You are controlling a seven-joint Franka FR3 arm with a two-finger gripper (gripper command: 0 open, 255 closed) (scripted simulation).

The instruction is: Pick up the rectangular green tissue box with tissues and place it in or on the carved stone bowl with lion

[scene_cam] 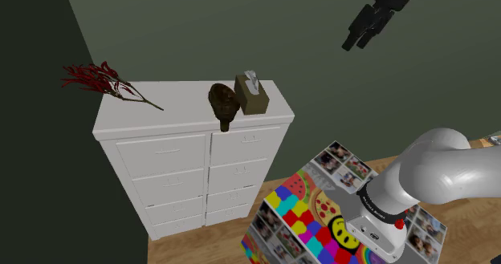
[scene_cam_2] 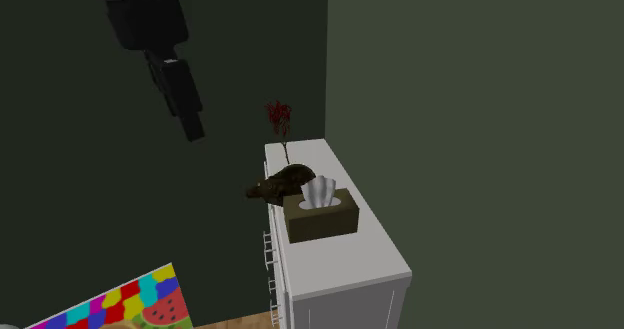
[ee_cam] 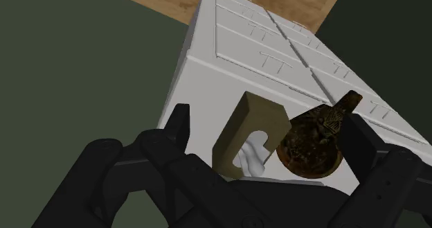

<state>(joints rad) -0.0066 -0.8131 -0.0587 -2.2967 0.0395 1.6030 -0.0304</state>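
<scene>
My gripper [scene_cam: 358,42]: fingers apart, empty, high above dresser [scene_cam: 160,116]. Box [scene_cam: 252,95]: on dresser top, just beside bowl [scene_cam: 224,102]. Probably light, thin-walled, crushable. Take across narrow width, gently, clear of tissue.

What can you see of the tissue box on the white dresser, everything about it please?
The olive-brown rectangular tissue box looks like plain card, with an oval slot on top and a white tissue puffing out. It sits flat on the white dresser's top, near one end, close beside the dark brown carved bowl; whether they touch is unclear. The open black gripper hangs well above, not touching it.
</scene>
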